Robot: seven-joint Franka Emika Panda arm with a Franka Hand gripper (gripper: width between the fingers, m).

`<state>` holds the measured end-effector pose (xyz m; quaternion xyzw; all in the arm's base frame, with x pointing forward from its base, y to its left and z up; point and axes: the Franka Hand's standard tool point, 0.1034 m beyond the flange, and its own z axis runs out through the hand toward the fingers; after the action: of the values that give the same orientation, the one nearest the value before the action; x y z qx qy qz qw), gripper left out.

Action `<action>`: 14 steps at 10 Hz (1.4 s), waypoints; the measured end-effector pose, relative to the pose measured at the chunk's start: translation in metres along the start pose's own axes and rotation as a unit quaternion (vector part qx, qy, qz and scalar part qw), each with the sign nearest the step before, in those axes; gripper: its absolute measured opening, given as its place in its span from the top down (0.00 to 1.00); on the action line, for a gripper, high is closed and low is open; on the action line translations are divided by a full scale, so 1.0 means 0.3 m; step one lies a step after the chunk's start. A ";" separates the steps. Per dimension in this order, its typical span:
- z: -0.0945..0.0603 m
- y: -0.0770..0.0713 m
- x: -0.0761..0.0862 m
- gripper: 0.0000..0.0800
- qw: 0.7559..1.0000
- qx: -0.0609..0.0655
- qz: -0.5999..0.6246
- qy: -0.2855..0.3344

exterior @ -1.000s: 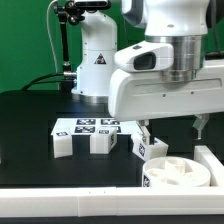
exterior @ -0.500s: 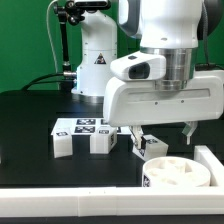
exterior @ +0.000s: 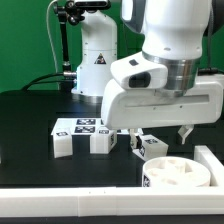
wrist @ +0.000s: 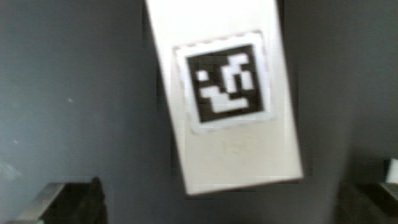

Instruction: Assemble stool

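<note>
Hovering gripper (exterior: pixel 160 137) wide open, empty, over leg block (wrist: pixel 222 100) beside seat disc (exterior: pixel 180 172); block's long axis crosses finger line, slightly skewed; block's bulk lies off that line.

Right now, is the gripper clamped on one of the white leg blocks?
No, the gripper is open: the wrist view shows its fingers standing clear of the leg block, with dark table showing on both sides.
</note>
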<state>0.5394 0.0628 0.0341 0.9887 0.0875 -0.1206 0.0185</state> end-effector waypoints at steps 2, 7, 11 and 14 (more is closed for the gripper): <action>-0.009 0.009 -0.030 0.19 0.998 0.001 0.004 -0.063; 0.012 0.009 -0.058 0.19 0.975 0.004 0.004 -0.224; 0.029 -0.021 -0.069 0.19 0.931 0.006 0.001 -0.364; 0.036 -0.016 -0.028 0.19 0.925 0.008 -0.001 -0.379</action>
<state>0.5280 0.0657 0.0256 0.8694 0.0742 -0.4867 0.0426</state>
